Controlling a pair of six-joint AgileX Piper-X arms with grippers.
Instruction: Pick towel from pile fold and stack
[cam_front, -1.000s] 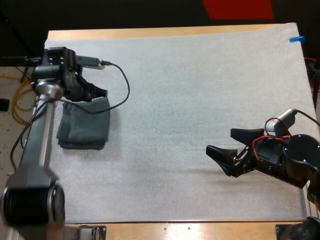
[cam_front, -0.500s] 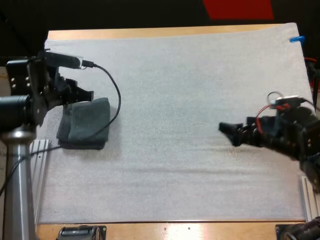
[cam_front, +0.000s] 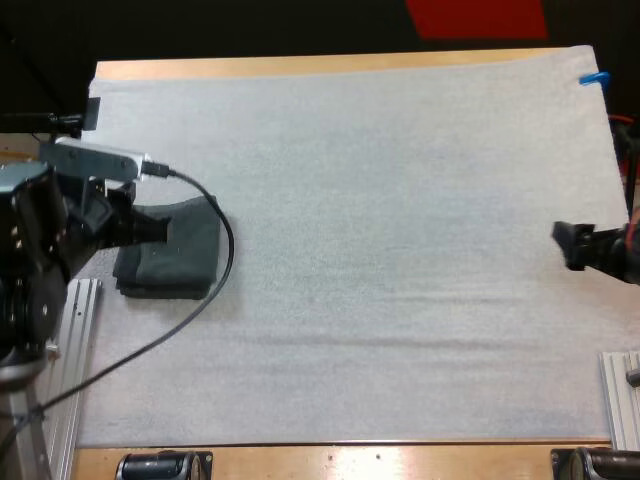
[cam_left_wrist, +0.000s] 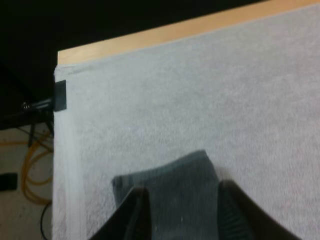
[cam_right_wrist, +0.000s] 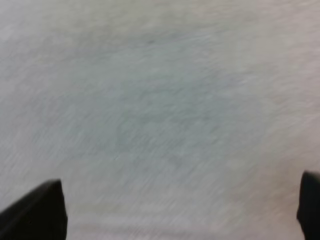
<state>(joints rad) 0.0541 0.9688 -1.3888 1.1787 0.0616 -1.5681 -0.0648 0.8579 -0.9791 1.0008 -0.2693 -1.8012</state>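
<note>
one folded towel stack (cam_front: 185, 255) at the left gripper (cam_front: 150, 228), right gripper (cam_front: 572, 244) over bare mat (cam_front: 380, 200)

high view: the dark grey-green folded towel stack lies flat on the white mat, near the mat's edge on the left arm's side and well apart from the right gripper. layered edges show along the stack's near side. the left gripper sits over the stack's edge closest to that arm, fingers pointing across the cloth. from here i cannot tell if it touches the towel. the right gripper is at the opposite edge of the mat, only its dark tip reaching in over bare mat, nothing near it. the wooden table (cam_front: 300, 66) shows as a strip beyond the mat's far side.

left wrist view: the left gripper (cam_left_wrist: 182, 200) has its two black fingers (cam_left_wrist: 136, 215) standing apart, not clamped on anything. the folded towel stack (cam_left_wrist: 172, 175) lies between and beneath them, one corner pointing toward the far side of the mat (cam_left_wrist: 210, 90). the fingers look clear of the cloth. the table (cam_left_wrist: 165, 36) edge runs past the mat's far side.

right wrist view: the right gripper (cam_right_wrist: 175, 205) is spread wide, one finger (cam_right_wrist: 40, 212) at each side, holding nothing. bare white mat (cam_right_wrist: 150, 100) lies between and beyond them.
</note>
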